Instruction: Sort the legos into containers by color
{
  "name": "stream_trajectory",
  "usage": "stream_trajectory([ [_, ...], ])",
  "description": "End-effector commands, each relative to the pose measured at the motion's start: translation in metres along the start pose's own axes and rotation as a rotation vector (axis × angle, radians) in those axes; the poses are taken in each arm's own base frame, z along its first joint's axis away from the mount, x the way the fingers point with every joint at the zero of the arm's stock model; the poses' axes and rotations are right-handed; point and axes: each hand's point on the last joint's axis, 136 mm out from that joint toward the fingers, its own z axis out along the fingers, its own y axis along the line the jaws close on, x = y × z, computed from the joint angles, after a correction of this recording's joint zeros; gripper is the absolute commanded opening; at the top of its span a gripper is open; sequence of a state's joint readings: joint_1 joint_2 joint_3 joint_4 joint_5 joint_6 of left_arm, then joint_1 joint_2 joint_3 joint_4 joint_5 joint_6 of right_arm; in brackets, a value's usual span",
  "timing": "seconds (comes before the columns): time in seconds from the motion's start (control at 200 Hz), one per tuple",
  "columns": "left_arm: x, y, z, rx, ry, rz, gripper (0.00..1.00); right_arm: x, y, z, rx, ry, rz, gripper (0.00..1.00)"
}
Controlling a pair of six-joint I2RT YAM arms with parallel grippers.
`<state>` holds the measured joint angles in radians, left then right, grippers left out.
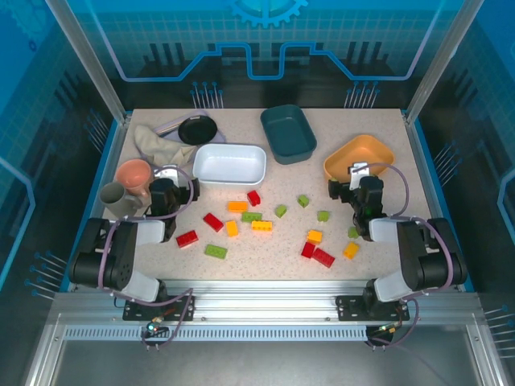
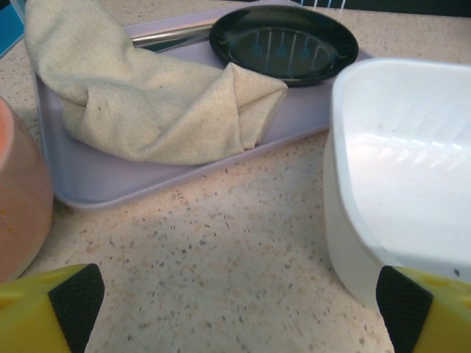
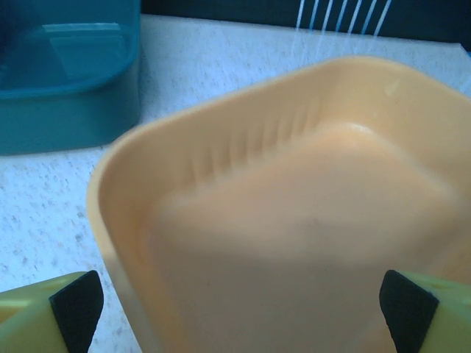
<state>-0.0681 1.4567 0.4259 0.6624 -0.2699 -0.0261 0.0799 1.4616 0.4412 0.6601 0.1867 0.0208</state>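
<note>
STEP: first pick, judged; trays empty | FINGERS: left fingers (image 2: 72, 303) and right fingers (image 3: 73, 309) spread wide, holding nothing | LEGOS: legos (image 1: 261, 226) scattered mid-worktop (image 1: 265, 261), below white tray (image 1: 229, 163) | HOW: drop straight onto lower-left red brick (image 1: 187, 238), close across its narrow width | AXIS: flat, long axis left-right, right end slightly higher in frame

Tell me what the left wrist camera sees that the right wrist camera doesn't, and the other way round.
Left wrist: the white tray, a lilac tray carrying a beige cloth and a black oval dish, plus the side of the pink cup. Right wrist: the orange tray up close, with the teal tray behind it. Shared: the speckled table, and each camera's own gripper, the left gripper and the right gripper, both open and empty.
</note>
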Motion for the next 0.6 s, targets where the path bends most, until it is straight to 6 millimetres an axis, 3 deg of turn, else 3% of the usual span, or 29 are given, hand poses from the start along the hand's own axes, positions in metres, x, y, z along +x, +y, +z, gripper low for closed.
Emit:
stream_trajectory([
  [0.0,-0.063,-0.010,-0.022,-0.060,-0.091,0.050,0.99,-0.052,-0.009,-0.016,0.094,-0.021,-0.020,1.00],
  [0.15,-0.157,-0.046,-0.066,-0.046,-0.235,0.039,0.99,-0.176,-0.010,-0.074,0.132,-0.272,0.046,1.00],
  [0.175,-0.175,-0.052,-0.073,-0.032,-0.257,0.008,0.99,-0.183,-0.012,-0.078,0.132,-0.229,0.090,1.00],
  [0.185,-0.181,-0.053,-0.074,-0.031,-0.257,-0.009,0.99,-0.197,-0.013,-0.082,0.127,-0.247,0.120,1.00],
  [0.23,-0.197,-0.052,-0.079,-0.033,-0.216,-0.157,0.99,-0.208,-0.017,-0.081,0.096,-0.170,0.250,1.00],
  [0.305,-0.192,-0.036,-0.086,-0.145,-0.002,-0.484,0.99,-0.178,-0.034,-0.077,0.154,0.137,0.552,1.00],
  [0.345,-0.182,-0.025,-0.084,-0.221,0.094,-0.656,0.99,-0.175,-0.024,-0.065,0.064,0.228,0.577,1.00],
  [0.425,-0.187,-0.064,-0.053,0.033,0.278,-0.771,0.99,-0.175,-0.002,-0.054,-0.033,0.302,0.551,0.85],
  [0.52,-0.181,-0.092,-0.033,0.055,0.434,-0.841,0.98,-0.182,0.024,-0.053,-0.126,0.290,0.509,0.81],
  [0.595,-0.158,-0.109,-0.017,-0.003,0.590,-0.902,0.91,-0.177,0.043,-0.047,-0.205,0.335,0.507,0.80],
])
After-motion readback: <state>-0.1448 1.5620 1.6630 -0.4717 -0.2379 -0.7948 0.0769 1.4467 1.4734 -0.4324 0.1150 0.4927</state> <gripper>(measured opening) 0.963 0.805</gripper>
